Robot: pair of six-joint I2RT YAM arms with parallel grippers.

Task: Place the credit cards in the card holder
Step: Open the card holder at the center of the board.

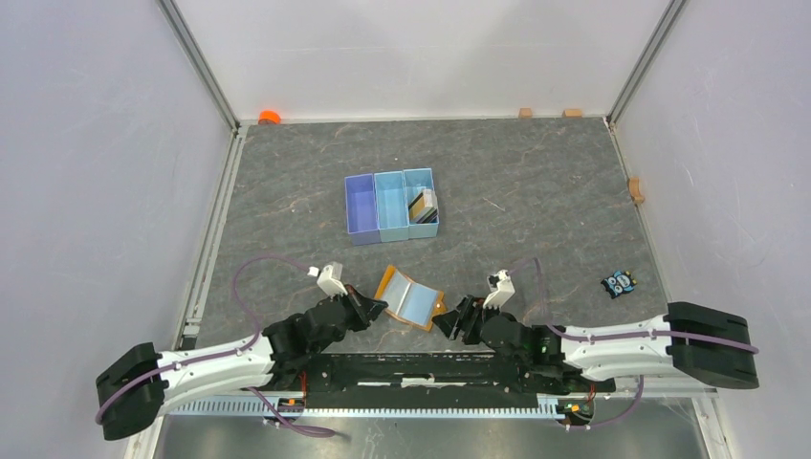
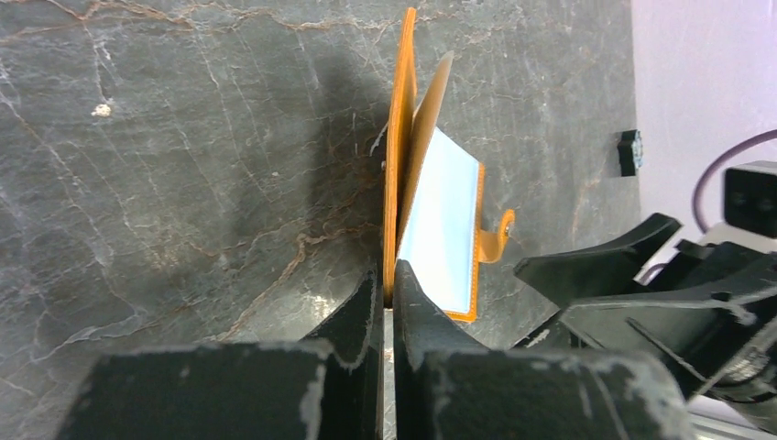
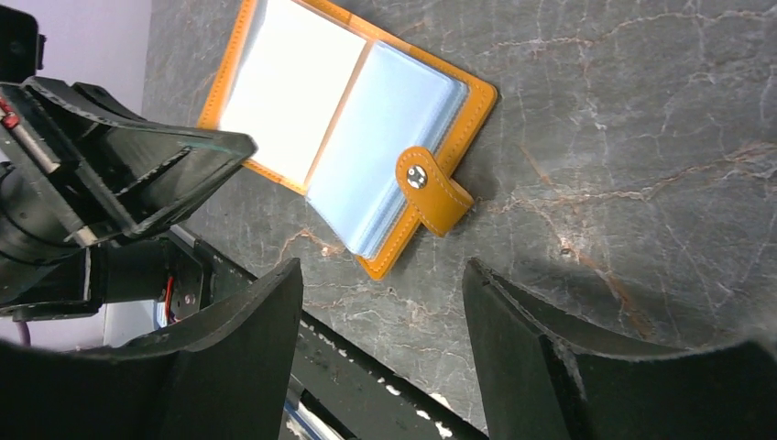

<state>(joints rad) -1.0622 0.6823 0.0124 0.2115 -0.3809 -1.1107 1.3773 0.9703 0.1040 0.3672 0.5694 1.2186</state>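
The card holder [image 1: 411, 298], an orange-tan wallet, lies open near the front of the table, its light-blue panels facing up. My left gripper [image 1: 375, 308] is shut on the wallet's left cover; in the left wrist view the fingertips [image 2: 388, 280] pinch the orange edge of the card holder [image 2: 444, 220], which stands raised. My right gripper [image 1: 451, 320] is open beside the wallet's right edge and holds nothing. In the right wrist view the right gripper [image 3: 383, 268] hovers just short of the card holder [image 3: 348, 119] and its clasp tab [image 3: 431, 188]. The credit cards [image 1: 423, 204] stand in the right compartment of a blue tray [image 1: 361, 206].
A small black-and-blue gadget [image 1: 620, 284] lies at the right. An orange object [image 1: 270, 117] sits at the back left corner, and small wooden blocks [image 1: 525, 112] rest along the back and right edges. White walls enclose the table, and a metal rail [image 1: 383, 406] runs along the near edge.
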